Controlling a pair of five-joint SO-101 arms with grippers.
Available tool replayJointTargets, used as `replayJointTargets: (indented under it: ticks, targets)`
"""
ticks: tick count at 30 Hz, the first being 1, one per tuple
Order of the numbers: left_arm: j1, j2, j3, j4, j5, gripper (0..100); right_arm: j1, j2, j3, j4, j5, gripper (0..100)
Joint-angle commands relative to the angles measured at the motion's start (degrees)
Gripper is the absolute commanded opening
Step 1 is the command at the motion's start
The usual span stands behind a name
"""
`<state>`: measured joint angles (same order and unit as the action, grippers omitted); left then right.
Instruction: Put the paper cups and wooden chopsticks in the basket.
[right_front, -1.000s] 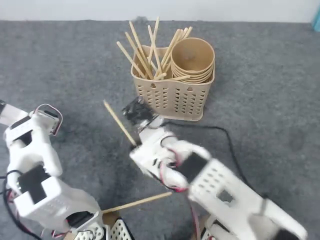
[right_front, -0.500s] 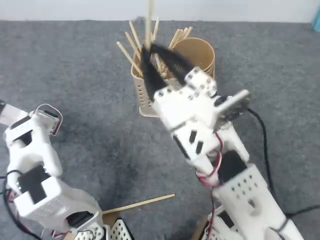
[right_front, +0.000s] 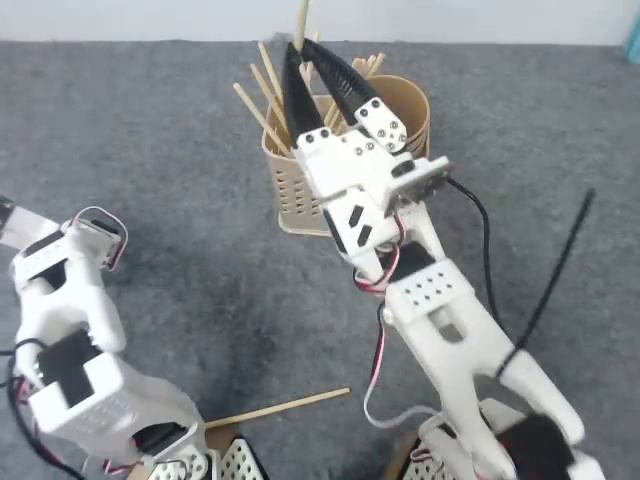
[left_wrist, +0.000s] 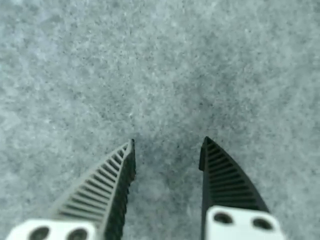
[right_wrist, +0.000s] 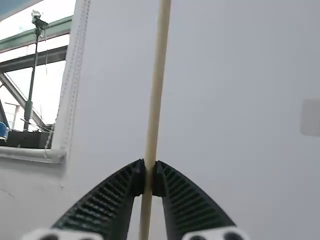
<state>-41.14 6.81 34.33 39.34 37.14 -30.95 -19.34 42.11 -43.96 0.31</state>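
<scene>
grey felt counter (right_front: 150, 150) lay under both arms. the basket (right_front: 300, 205) stood just below the right fingers (right_front: 296, 90), with the stacked paper cups (right_front: 400, 100) inside it beside them. those fingers were clamped on one chopstick (right_wrist: 157, 75), held upright, likely so it could drop in among the other chopsticks (right_front: 265, 100). the left fingers (left_wrist: 117, 172) hung apart over bare counter, gripping nothing. a second chopstick (right_front: 285, 404) lay flat, far from either pair.

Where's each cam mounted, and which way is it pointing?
High: fixed above, facing down at table, basket, left arm, right arm.
Left wrist: on left arm, facing grey table; open left tool shows.
Right wrist: on right arm, facing wall and window; right tool shut on chopstick.
Shared: high and right wrist both show that chopstick.
</scene>
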Motion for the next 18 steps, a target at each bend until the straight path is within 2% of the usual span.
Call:
replayJointTargets:
  ticks: [1,5,11,18]
  targets:
    - [0.7,-0.53,-2.77,0.09,0.7,20,2.59,2.33,-2.81,-2.15,0.26,0.9]
    - [0.7,-0.53,-2.77,0.09,0.7,20,2.33,1.36,-1.05,3.65,0.18,2.0]
    - [0.7,-0.53,-2.77,0.09,0.7,20,1.54,-5.85,-1.85,23.43,-8.18,16.9]
    - [0.7,-0.53,-2.77,0.09,0.7,20,1.54,-17.45,-3.08,36.0,-11.16,17.7]
